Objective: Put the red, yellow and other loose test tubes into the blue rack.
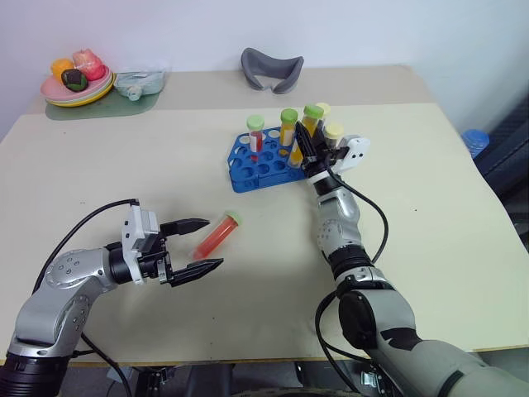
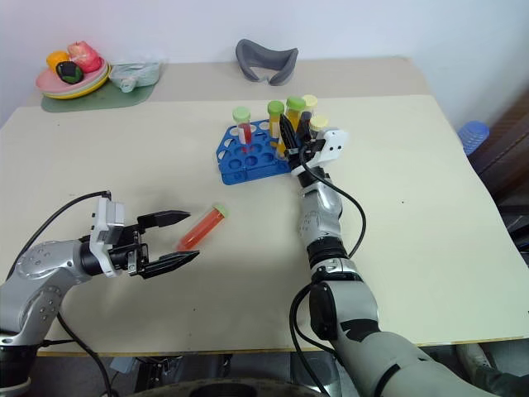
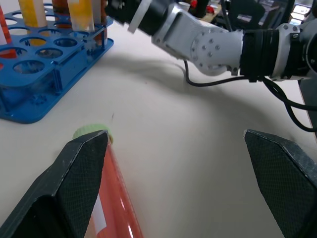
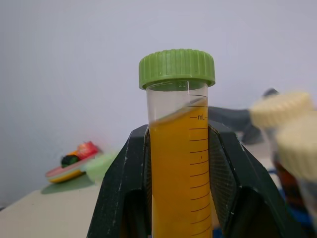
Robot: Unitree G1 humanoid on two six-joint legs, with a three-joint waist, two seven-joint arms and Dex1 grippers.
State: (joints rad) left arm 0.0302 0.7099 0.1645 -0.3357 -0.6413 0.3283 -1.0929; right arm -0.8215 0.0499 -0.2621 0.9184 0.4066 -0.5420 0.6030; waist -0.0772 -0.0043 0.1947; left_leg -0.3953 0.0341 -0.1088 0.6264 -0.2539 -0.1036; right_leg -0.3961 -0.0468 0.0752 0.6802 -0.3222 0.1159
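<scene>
Overhead, the head camera shows the right hand [image 1: 307, 147] clamped on the yellow tube [image 1: 311, 124] and holding it upright over the far corner of the blue rack [image 1: 269, 161], probably so that it can drop straight into a hole. Several capped tubes stand in the rack beside it. The red tube [image 1: 217, 235] lies on its side on the tabletop [image 1: 430, 215], well apart from the rack, with the left hand [image 1: 198, 246] spread wide just beside it, level and aimed along the surface, seemingly lined up to take it.

From the left wrist, one finger [image 3: 74, 188] overlaps the red tube, cap toward the rack; whether it touches, I cannot tell.

From the right wrist, both black fingers flank the yellow tube below its green cap [image 4: 177, 67], keeping it vertical.
</scene>
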